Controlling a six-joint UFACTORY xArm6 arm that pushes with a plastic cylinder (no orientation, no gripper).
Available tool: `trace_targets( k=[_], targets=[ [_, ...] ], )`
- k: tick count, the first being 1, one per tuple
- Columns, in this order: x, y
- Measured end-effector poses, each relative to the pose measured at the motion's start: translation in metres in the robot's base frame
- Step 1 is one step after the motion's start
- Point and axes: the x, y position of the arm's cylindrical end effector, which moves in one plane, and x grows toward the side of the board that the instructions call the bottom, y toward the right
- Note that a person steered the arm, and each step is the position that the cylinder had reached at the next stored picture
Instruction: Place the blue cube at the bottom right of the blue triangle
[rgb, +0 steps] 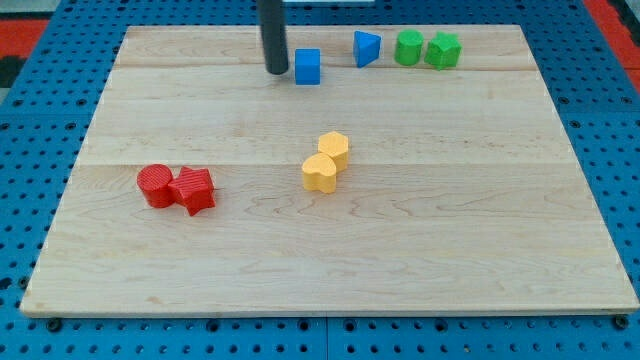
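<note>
Blue cube (308, 67) sits just right of my tip (276, 71), near but seemingly not touching, though the gap is hard to judge. My tip is a bare rod holding nothing. Farther right stands the blue triangle (367, 48), apart from the cube, then two green blocks (425, 49) touching each other.

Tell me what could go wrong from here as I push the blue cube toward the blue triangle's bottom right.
My tip sits just to the view's left of the blue cube. A straight push toward the view's right would likely drive the cube into the blue triangle and shift it. An overshoot could also disturb the two green blocks just beyond the triangle. All of these lie near the board's top edge, so an off-centre push might send the cube off.
</note>
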Motion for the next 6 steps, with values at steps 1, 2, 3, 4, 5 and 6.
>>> trace_targets(
  k=[1,2,3,4,5,6],
  targets=[
    [0.007,0.066],
    [0.007,0.107],
    [0.008,0.107],
    [0.008,0.108],
    [0.008,0.111],
    [0.023,0.111]
  ],
)
